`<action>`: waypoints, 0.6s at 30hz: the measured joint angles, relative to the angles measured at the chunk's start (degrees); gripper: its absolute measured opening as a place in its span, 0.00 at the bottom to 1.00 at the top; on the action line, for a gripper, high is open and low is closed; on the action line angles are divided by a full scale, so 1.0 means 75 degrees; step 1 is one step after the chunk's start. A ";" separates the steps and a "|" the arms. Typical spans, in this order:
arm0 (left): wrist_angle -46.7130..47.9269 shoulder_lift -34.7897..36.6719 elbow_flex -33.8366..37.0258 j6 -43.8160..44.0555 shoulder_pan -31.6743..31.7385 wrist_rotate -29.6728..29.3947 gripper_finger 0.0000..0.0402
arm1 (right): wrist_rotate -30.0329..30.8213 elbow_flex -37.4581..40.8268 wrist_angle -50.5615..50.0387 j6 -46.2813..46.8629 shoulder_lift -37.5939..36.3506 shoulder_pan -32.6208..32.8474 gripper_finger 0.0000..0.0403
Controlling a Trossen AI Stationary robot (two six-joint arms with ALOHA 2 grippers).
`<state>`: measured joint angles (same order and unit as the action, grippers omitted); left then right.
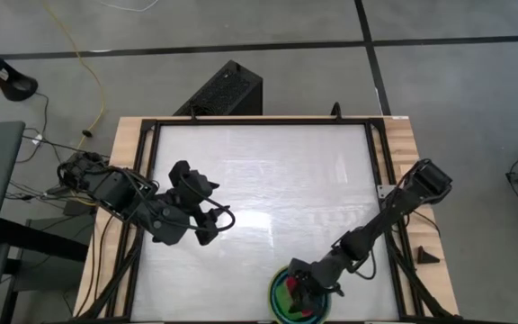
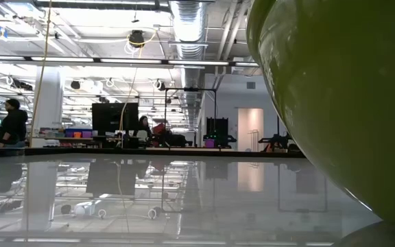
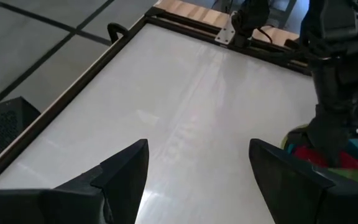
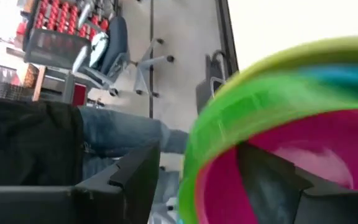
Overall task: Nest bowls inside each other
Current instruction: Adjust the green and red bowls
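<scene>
The bowls stand nested in one stack at the table's near edge, right of the middle. The large lime green bowl is outermost. A teal rim, a small lime green rim and the magenta-pink bowl sit inside it. My right gripper is open and slants down over the stack. One finger is inside the pink bowl, the other outside the small green rim, with a gap on each side. My left gripper hangs open above the table's left half, with nothing between its fingers.
White table top lies bare between the arms and toward the far edge, inside a black frame. A black wedge sits on the right wooden strip. A black box stands on the floor beyond. A seated person's leg shows off the table.
</scene>
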<state>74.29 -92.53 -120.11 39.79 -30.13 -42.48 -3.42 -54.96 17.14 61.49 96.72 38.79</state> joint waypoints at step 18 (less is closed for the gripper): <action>0.0360 0.0000 0.0000 0.0047 0.0000 -0.0032 0.66 | -0.0190 -0.0320 -0.1725 0.0560 0.0151 -0.0066 0.11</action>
<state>76.99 -92.53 -120.11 40.14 -30.13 -42.72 -4.85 -57.36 4.20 65.69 97.85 38.29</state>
